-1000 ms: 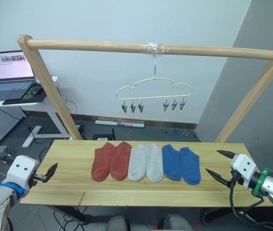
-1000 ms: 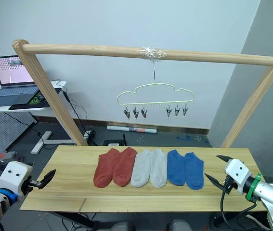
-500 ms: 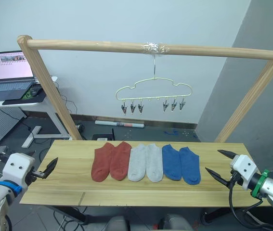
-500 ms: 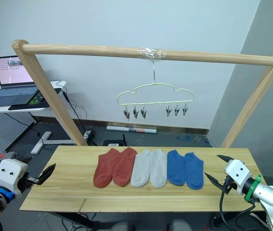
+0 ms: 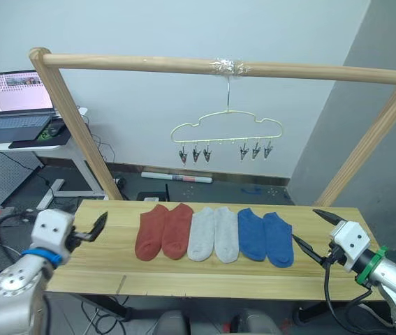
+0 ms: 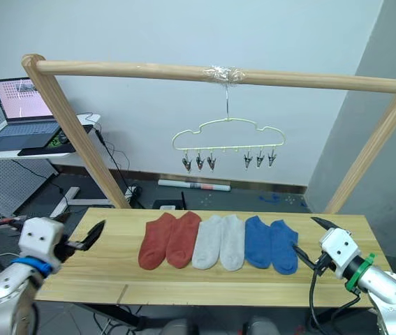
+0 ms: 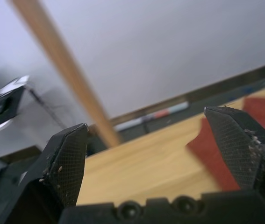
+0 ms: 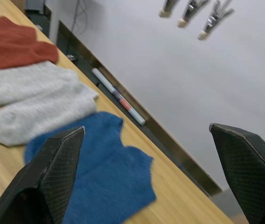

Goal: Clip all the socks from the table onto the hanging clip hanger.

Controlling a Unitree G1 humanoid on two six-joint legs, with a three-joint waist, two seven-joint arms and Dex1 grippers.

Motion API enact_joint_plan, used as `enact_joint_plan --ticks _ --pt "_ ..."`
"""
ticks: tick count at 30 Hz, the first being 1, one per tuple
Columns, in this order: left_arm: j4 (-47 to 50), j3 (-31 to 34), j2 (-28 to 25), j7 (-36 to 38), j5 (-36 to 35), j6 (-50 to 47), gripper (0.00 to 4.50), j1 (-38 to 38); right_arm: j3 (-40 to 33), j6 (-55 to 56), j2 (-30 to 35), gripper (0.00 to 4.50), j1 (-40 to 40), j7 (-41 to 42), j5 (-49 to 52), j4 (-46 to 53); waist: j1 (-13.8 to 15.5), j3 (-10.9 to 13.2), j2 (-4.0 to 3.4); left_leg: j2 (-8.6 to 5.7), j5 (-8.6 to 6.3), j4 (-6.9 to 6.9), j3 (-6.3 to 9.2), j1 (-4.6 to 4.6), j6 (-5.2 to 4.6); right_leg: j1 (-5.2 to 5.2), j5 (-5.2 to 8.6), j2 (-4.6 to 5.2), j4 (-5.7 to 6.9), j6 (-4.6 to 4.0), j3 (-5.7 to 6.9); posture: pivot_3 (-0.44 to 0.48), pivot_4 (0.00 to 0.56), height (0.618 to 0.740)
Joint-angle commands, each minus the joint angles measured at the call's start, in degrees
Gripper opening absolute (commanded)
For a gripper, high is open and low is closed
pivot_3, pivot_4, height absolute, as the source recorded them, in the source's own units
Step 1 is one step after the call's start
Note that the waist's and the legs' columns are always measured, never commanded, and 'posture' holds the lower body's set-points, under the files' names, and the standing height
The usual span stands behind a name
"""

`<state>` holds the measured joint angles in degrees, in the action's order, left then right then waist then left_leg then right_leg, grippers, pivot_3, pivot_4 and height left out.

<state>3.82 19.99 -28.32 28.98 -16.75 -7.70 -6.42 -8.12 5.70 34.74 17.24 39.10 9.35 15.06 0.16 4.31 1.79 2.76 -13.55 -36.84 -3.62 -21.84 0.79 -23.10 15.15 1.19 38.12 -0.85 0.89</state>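
The left gripper (image 5: 97, 227) is held low over the left end of the desk (image 5: 114, 269), its fingers apart and pointing toward the row of socks. The right gripper (image 5: 314, 234) hovers at the desk's right end, just beside the outer blue sock; its two black fingers are spread wide and hold nothing.

No writing can be read anywhere.

Six socks lie side by side across the middle of the light wooden desk, toes toward the robot: two rust-red socks (image 5: 163, 231) on the left, two grey socks (image 5: 213, 234) in the middle and two blue socks (image 5: 266, 238) on the right, each touching its neighbour. Above and behind them the pale yellow clip hanger (image 5: 226, 130) hangs by its hook from a thick wooden rail (image 5: 218, 68), taped at the hook; its metal clips hang in two groups of three, all without socks.

Behind stands a pale wall, with a grey wall at the right. At far left a white side table (image 5: 26, 143) carries an open laptop (image 5: 17, 101). A white tube (image 5: 177, 178) lies on the floor by the wall.
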Motion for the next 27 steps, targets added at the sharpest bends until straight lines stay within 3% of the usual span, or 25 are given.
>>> enact_joint_plan --ticks 1,5,8,12,14,18,27 --pt "4.8 -3.8 3.0 -3.8 0.5 -2.1 4.47 5.1 1.4 -4.0 -0.6 4.5 -1.1 -0.3 2.5 7.9 -0.1 0.8 0.03 0.0 0.01 -0.01 0.0 0.01 -0.02 0.09 -0.01 -0.01 0.02 0.01 -0.01 -0.05 0.12 0.74" --pt "3.5 -9.1 10.5 -10.2 2.7 -2.8 4.47 15.2 6.6 -16.0 -3.3 4.5 -9.7 -3.1 6.5 16.6 -0.5 2.2 0.13 0.0 0.03 -0.1 0.01 0.05 -0.05 0.42 -0.1 -0.11 0.04 0.14 -0.08 -0.066 0.153 0.74" --pt "1.3 -10.8 13.7 -12.0 3.5 -1.8 4.47 19.4 9.2 -22.0 -4.7 4.5 -15.1 -4.3 7.6 19.4 -1.0 2.9 0.31 0.0 0.05 -0.11 0.03 0.02 -0.07 0.42 -0.41 -0.15 0.0 0.64 -0.15 -0.084 0.175 0.74" --pt "-1.8 -12.5 17.3 -13.9 4.2 -0.3 4.47 23.9 11.6 -27.2 -5.4 4.5 -19.9 -4.9 9.0 22.0 -1.2 4.5 0.49 -0.04 0.03 -0.04 0.06 -0.2 -0.09 0.3 -0.41 -0.15 -0.17 0.67 -0.12 -0.11 0.211 0.74" --pt "-3.9 -12.6 18.4 -14.8 4.9 1.0 4.29 25.4 11.9 -29.2 -5.6 4.5 -21.5 -5.2 9.6 23.0 -1.3 5.3 0.5 -0.05 -0.01 -0.08 0.06 -0.65 -0.15 -0.07 -0.38 -0.14 -0.14 0.75 -0.12 -0.121 0.225 0.74" --pt "-7.4 -13.7 19.5 -14.3 5.2 3.3 3.34 27.5 11.8 -32.1 -6.1 4.5 -23.2 -5.9 10.5 24.6 -1.9 6.3 0.54 -0.06 -0.03 -0.14 0.11 -0.99 -0.19 -0.29 -0.39 -0.12 -0.19 0.79 -0.08 -0.141 0.249 0.74" --pt "-13.9 -14.0 20.7 -16.2 7.0 9.5 3.34 33.3 12.4 -35.4 -6.9 4.5 -25.8 -7.2 11.5 26.4 -2.5 8.5 0.59 -0.05 -0.04 -0.13 0.15 -1.02 -0.2 -0.33 -0.36 -0.1 -0.18 0.89 0.0 -0.189 0.263 0.74"
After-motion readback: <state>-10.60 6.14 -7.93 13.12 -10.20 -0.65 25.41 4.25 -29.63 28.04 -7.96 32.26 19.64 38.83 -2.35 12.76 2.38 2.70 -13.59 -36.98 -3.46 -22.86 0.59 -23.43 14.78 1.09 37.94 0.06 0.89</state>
